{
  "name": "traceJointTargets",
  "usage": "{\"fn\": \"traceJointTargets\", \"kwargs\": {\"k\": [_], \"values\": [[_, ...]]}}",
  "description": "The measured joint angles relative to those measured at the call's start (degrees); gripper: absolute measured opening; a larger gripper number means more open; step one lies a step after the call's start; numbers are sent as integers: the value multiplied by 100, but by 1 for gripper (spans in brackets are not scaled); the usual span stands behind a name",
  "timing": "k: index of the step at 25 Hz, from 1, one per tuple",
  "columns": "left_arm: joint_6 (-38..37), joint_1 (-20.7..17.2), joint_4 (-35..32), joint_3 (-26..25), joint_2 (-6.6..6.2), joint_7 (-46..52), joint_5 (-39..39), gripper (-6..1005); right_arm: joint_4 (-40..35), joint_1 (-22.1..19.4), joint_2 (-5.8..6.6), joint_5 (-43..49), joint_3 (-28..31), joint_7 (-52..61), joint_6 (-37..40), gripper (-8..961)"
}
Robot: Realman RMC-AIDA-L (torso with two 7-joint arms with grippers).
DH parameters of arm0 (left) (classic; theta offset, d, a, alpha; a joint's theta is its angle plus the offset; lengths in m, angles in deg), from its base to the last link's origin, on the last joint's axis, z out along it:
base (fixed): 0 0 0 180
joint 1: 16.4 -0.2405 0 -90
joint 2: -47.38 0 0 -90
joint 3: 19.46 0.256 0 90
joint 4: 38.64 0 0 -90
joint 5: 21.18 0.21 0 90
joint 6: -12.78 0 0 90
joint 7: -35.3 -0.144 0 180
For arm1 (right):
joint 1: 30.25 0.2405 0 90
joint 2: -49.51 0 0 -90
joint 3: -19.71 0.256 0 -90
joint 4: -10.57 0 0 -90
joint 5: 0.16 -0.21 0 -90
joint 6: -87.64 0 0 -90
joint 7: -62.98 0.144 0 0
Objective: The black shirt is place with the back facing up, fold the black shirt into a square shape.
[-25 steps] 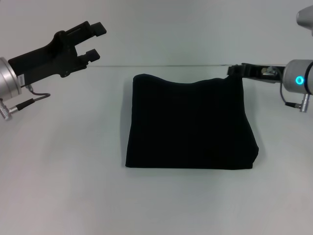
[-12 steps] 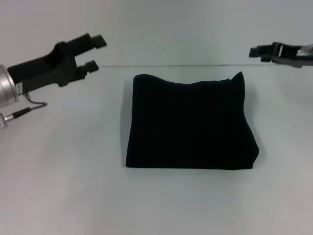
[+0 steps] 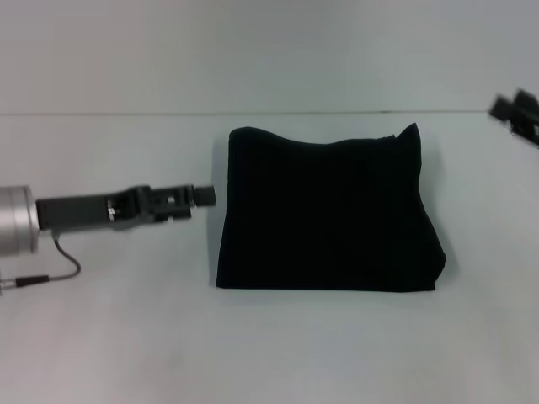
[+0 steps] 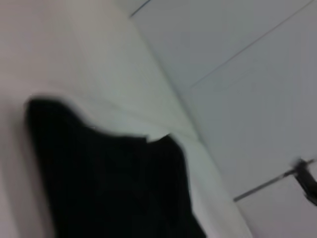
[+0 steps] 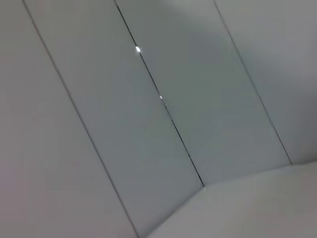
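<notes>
In the head view we see the black shirt (image 3: 327, 210) lying folded into a roughly square block at the centre of the frame, flat on the pale desk (image 3: 126, 337). Its near edge runs straight across the lower middle, its far edge dips in a shallow wave, and a small point of cloth stands up at the upper right corner. No lettering shows on the side facing up. Our left tool (image 3: 202, 195) reaches in from the left edge of the frame at mid height, pointing toward the shirt's left edge, its tip just beside the cloth; we see it edge-on and cannot tell whether it is open or closed, nor whether it touches the fabric. Our right tool (image 3: 518, 114) shows only as a dark blurred shape at the upper right edge of the frame, well apart from the shirt, and its state cannot be told either. In the left wrist view the shirt (image 4: 114, 183) fills the lower left of the frame as a dark mass on the desk. The right wrist view shows only pale panelled wall (image 5: 148, 124).
</notes>
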State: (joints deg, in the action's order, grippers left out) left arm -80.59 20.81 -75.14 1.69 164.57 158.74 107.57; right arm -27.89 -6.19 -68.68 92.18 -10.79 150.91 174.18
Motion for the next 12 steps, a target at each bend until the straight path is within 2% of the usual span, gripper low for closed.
{"fn": "traceJointTargets", "kwargs": {"k": [2, 6, 10, 12], "values": [[153, 10, 208, -4, -7, 608, 128, 877, 171, -268, -53, -52, 59, -225, 302, 779], [520, -37, 607, 1, 39, 2016, 160, 868, 634, -460, -38, -68, 133, -452, 565, 785], [900, -75, 972, 31, 62, 2381, 296, 831, 890, -450, -25, -48, 228, -654, 557, 786], [1017, -83, 1067, 63, 82, 2471, 359, 657, 890, -432, -25, -49, 229, -669, 543, 786]]}}
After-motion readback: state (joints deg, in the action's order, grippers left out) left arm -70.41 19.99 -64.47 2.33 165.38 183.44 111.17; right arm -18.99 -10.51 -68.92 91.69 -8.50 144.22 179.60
